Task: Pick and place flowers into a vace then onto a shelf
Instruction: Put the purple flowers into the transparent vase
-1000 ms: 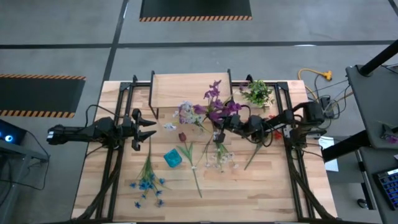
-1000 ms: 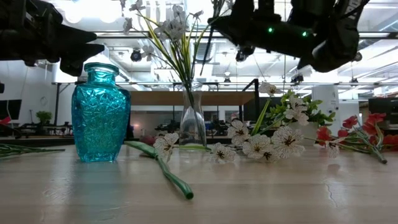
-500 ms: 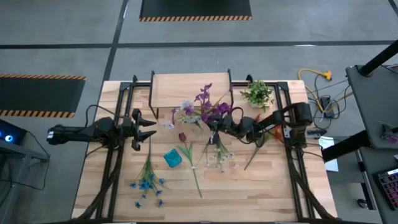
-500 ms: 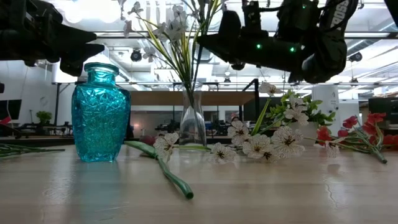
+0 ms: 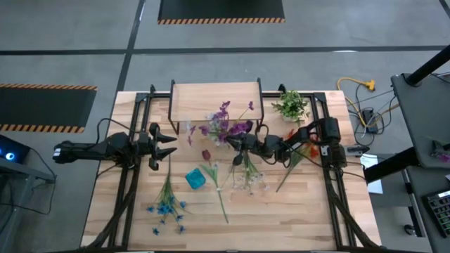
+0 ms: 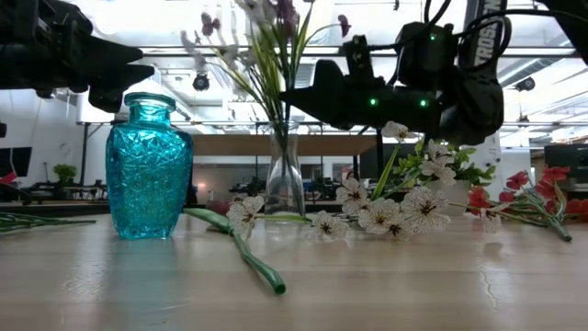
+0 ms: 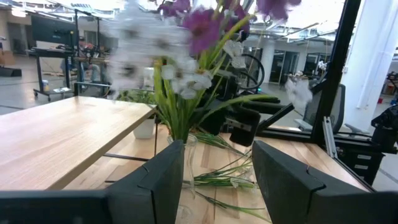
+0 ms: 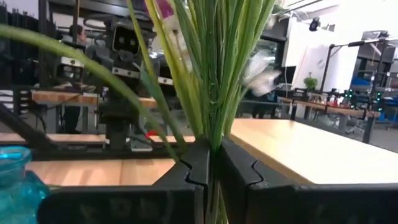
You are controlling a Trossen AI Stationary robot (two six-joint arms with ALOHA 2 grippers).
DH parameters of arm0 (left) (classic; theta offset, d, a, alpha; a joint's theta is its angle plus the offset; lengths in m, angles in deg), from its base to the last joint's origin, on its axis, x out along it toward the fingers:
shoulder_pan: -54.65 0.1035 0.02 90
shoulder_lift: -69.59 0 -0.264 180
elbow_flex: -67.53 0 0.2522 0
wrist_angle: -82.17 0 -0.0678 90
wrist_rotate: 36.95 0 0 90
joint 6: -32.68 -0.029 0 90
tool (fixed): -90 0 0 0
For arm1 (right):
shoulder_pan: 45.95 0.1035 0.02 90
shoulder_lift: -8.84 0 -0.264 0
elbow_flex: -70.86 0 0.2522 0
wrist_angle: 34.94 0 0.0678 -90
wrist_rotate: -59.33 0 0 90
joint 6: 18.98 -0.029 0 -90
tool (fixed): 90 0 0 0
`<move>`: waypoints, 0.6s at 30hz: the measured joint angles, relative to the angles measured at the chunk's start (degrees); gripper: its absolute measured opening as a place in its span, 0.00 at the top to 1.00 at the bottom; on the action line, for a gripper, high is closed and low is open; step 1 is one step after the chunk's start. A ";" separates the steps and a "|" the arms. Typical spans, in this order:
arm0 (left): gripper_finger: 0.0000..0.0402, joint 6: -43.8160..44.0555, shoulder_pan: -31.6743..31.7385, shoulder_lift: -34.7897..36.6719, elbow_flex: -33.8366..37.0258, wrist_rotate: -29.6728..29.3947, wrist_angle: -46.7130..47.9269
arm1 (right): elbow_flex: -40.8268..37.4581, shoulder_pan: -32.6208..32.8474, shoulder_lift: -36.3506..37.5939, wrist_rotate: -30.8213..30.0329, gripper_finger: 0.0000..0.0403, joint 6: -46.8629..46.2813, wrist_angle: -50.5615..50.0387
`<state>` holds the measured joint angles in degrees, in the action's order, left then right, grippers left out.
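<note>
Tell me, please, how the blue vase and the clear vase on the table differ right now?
The blue vase is squat, see-through turquoise with a faceted surface; the clear vase is slim, plain glass. The blue vase is empty, while the clear vase holds a bunch of flowers. The right hand is shut on those stems; nothing touches the blue vase. Both stand upright on the table.

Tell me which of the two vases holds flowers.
The clear glass vase, stems bunched in its neck; the teal vase stands without any.
</note>
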<state>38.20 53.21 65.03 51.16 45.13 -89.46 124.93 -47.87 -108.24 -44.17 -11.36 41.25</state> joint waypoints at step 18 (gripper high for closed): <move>0.57 0.01 0.02 0.00 0.00 0.00 0.00 | 0.03 0.00 -0.09 0.00 0.97 -2.37 -4.52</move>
<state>38.20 53.23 65.03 51.16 45.13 -89.46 124.96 -47.87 -108.33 -44.17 -13.72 36.73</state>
